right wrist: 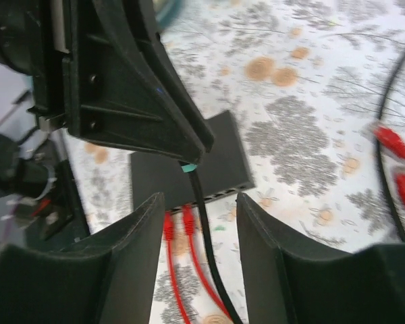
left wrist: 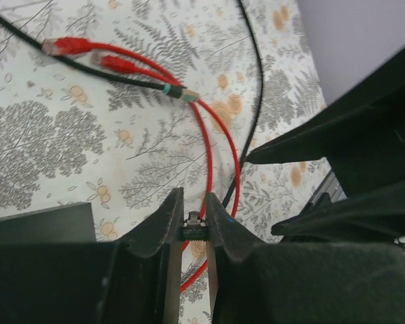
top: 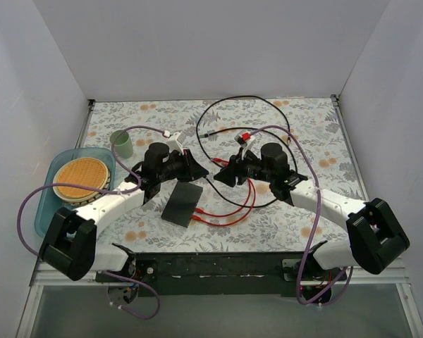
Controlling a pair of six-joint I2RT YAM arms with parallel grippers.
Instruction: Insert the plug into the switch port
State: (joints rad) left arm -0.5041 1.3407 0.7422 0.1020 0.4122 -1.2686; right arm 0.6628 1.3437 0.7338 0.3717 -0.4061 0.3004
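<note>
The switch is a flat black box lying between the arms, with two red cables plugged into its near-right edge. My left gripper hovers just above and beyond it, shut on the small black plug of a black cable with a teal band. In the right wrist view the left gripper holds this plug above the switch, near its row of sockets. My right gripper is open, tip to tip with the left, the black cable running down past its fingertips.
A round tan plate lies in a blue tray at the left, with a green cup behind it. A black cable loops over the far table. Loose red plugs and a teal-banded black plug lie beyond the grippers.
</note>
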